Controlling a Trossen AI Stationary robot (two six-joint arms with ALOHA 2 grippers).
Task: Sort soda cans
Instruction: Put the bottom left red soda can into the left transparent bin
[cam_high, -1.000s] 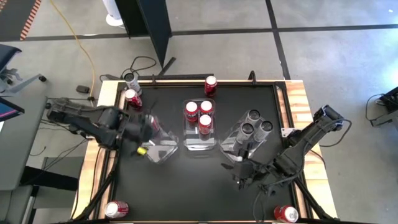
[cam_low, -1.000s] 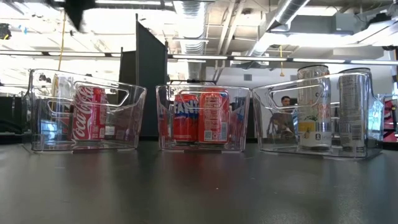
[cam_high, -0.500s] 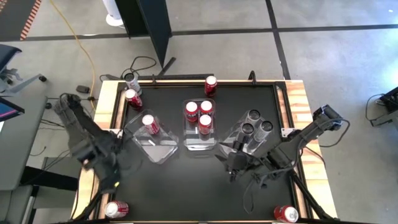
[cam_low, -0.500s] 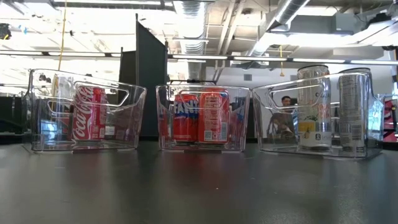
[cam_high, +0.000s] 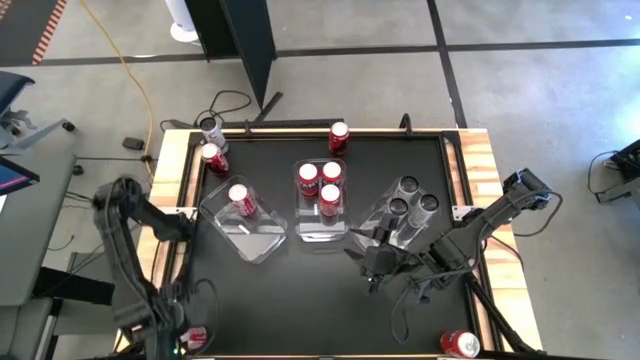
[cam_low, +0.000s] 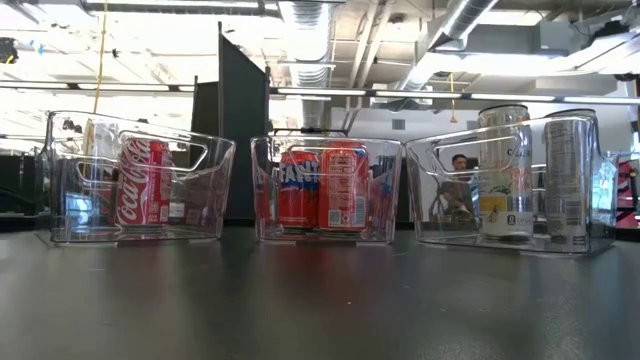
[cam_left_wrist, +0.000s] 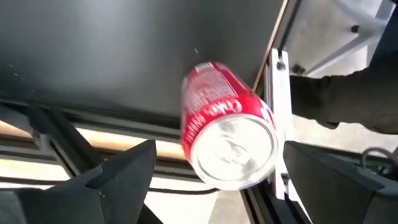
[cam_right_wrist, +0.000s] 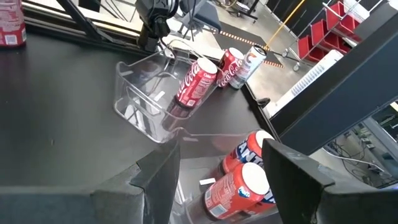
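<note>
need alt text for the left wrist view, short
A red soda can stands at the corner of the black table, seen from above, its silver top facing the camera. The left pincer hovers open over it, one dark finger on each side, not touching.

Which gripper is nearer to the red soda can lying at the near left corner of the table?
Left. The left gripper hovers right over the red soda can, jaws open around it. The right gripper is far across the table, near the right bin.
</note>
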